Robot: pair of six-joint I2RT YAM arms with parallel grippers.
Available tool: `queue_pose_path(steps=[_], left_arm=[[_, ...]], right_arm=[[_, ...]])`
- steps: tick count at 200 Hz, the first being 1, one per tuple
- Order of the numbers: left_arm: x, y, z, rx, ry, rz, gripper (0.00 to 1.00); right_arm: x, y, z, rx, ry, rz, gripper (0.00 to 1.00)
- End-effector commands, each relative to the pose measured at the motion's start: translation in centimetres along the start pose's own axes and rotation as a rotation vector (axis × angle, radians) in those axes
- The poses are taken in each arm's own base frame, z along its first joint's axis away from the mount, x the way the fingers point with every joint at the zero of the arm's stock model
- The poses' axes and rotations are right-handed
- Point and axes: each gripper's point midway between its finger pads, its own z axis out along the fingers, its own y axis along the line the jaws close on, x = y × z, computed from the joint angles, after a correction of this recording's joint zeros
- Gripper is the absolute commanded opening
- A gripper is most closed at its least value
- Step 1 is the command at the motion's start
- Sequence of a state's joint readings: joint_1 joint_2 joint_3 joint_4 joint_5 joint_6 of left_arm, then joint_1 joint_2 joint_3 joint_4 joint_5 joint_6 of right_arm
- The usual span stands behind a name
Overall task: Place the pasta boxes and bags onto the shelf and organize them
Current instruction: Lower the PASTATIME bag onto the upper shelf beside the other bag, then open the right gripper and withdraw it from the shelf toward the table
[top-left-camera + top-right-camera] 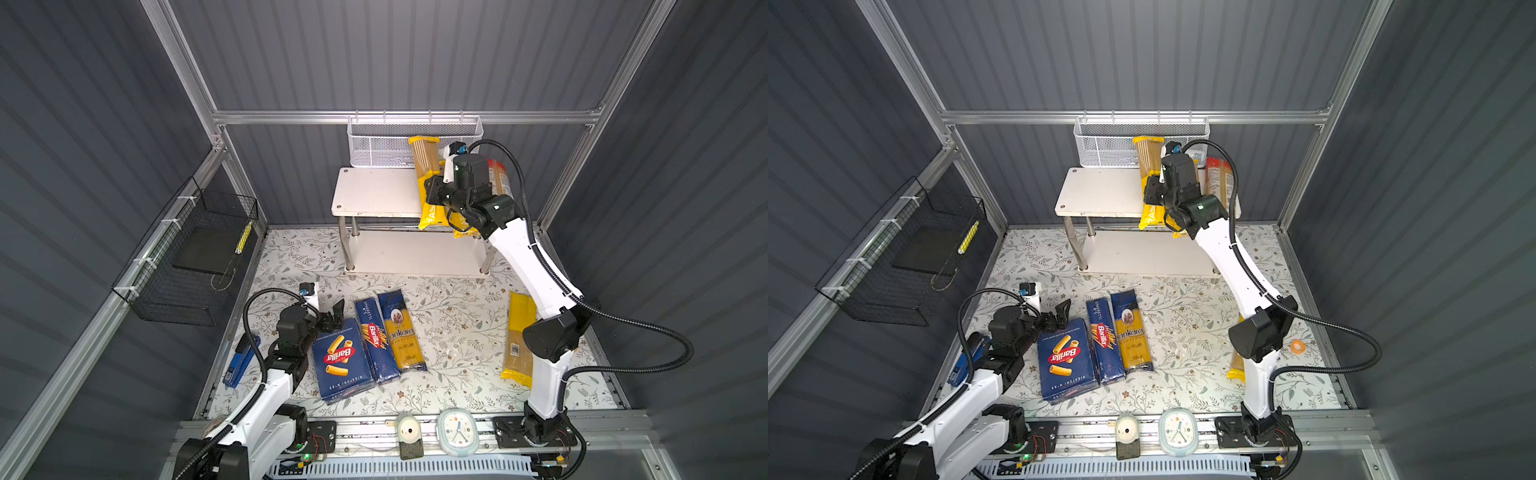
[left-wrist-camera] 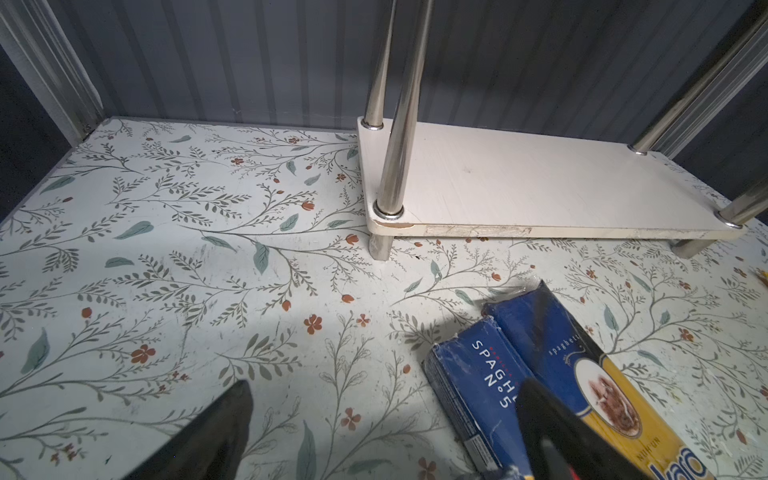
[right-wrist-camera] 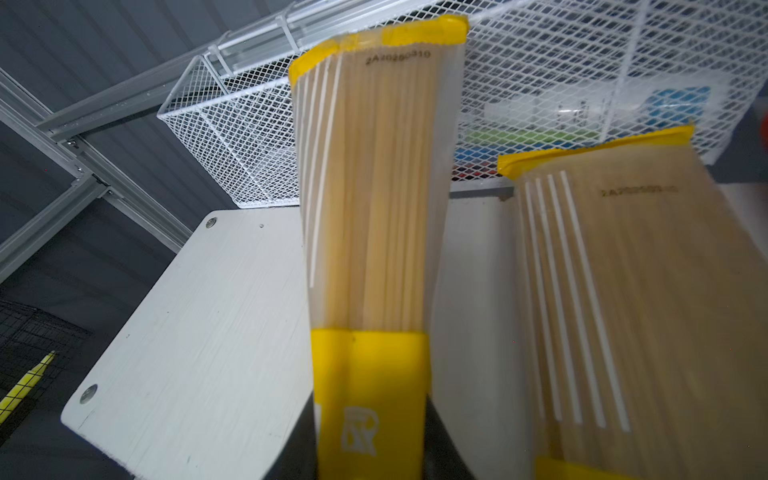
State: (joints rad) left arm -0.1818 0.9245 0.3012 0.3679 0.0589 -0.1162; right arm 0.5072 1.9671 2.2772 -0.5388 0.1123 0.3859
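In the right wrist view the right gripper (image 3: 370,419) is seen clamped on the opaque band of a yellow spaghetti packet (image 3: 365,199). The packet is raised over the white shelf (image 3: 187,332), beside a second yellow packet (image 3: 623,291) lying on the top board. A small orange ring (image 1: 1297,346) is shown at right in a top view. The left gripper (image 2: 382,415) is spread open and empty near the cardboard box lettered SPAGHETTI N°5 (image 2: 469,395).

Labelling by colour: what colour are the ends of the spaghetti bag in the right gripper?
Yellow, on the clear spaghetti bag; clearest in the right wrist view.
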Motion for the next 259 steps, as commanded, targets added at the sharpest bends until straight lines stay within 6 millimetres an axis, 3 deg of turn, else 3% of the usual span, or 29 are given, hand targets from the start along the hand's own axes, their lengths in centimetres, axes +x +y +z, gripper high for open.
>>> queue_pose_path(steps=[1,91,165,211,259], left_arm=[[-0.5,0.1,-0.2,-0.006,-0.027,-0.005,1.00],[-0.5,0.1,-0.3,-0.007,-0.026,-0.005,1.00],[-0.4,0.1,-0.3,-0.007,-0.026,-0.005,1.00],[-0.4,0.1,-0.3,-0.004,-0.026,-0.003,1.00],[-0.5,-0.1,-0.2,0.005,-0.026,-0.001,1.00]], right_arm=[[-3.1,-0.1,-0.6,0.000,-0.119,0.016,0.31],[-4.7,0.7,-2.9,-0.011,-0.151,-0.018,0.46],[-5.8,2.6,-7.4,-0.041,-0.150,-0.115,0.47],[-4.0,4.2,-10.5,-0.079,-0.086,-0.205,0.47],[0.7,6.2,-14.1,-0.183,0.026,-0.350,0.48]])
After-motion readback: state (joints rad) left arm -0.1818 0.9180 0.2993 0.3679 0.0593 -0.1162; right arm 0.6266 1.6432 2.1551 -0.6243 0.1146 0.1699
